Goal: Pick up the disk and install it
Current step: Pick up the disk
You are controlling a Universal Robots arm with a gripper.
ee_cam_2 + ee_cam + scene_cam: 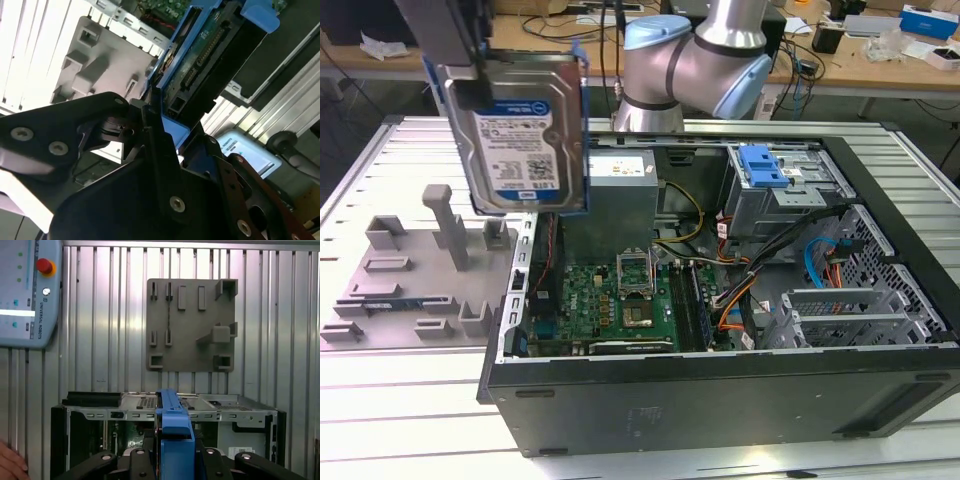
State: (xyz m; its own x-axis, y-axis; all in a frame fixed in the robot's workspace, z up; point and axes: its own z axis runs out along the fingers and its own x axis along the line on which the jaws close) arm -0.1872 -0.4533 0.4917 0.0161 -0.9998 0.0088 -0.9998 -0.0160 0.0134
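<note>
Ribbed aluminium tabletop [400, 400] runs under everything, with cluttered desks behind. From where I stand, the black two-fingered gripper [160, 107] is clamped on the disk [520, 135], a flat silver metal hard drive with a white-and-blue label in a bright blue plastic bracket. Its fingers squeeze the bracket's edge, and the drive hangs upright in the air, well above the table at the exterior view's left.

Below it lies a grey plastic fixture plate [410, 290] with slots and posts. Just beside that plate stands the open black tower computer case [720, 400], showing its green motherboard [610, 300] and a blue-latched metal drive cage [763, 165] on the far side. A hand [10, 460] rests near a grey teach pendant [25, 290].

I'd say the carry is under way. Doing it well means holding the bracket square and passing high over the case wall and loose cables.
</note>
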